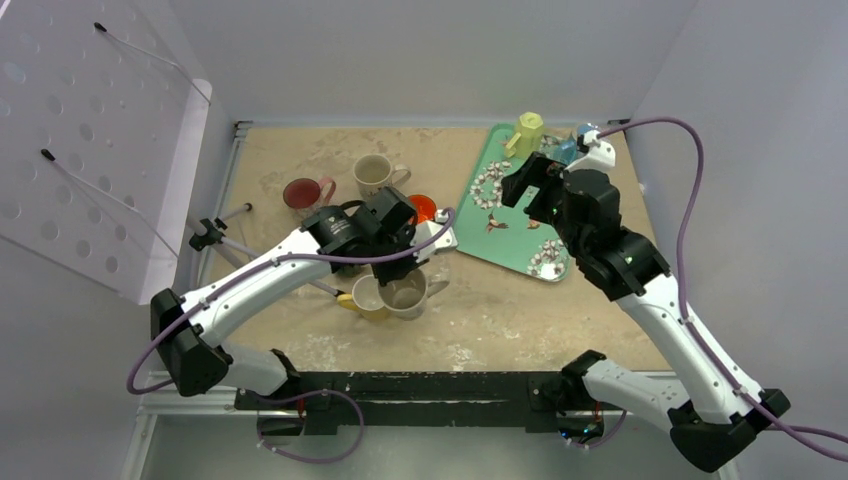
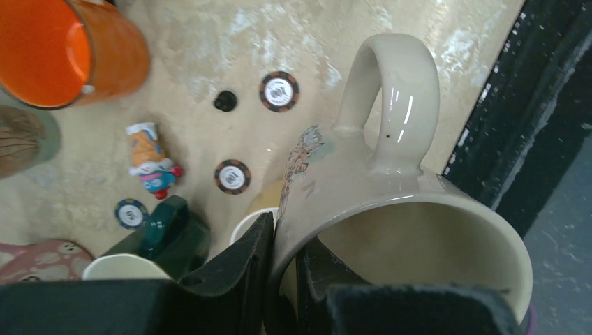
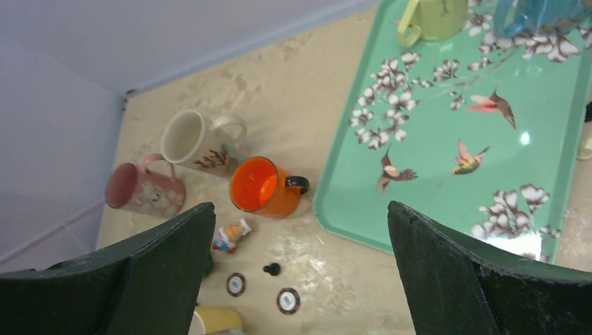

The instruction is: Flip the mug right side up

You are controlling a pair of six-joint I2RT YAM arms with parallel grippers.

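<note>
Currently: cream ceramic mug (image 2: 391, 188) with a printed figure, mouth up, at the near side of the sandy table (image 1: 500, 320).
Left gripper (image 2: 279, 269) clamped on the mug's rim wall, one finger inside and one outside; yellow mug (image 1: 362, 298) just beside it. Beyond: poker chips (image 2: 232, 176), small toy figure (image 2: 150, 160), orange mug (image 3: 262, 187), pink mug (image 3: 139, 192), white coral-patterned mug (image 3: 192, 139). Right gripper (image 3: 298, 206) spread wide, holding nothing, above the mint-green bird-printed tray (image 3: 447, 139), which carries a yellow-green mug (image 3: 436, 14) at its far end.

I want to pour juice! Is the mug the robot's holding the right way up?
Upright: the mug shows its open mouth to the top camera, left gripper pinching its rim.
</note>
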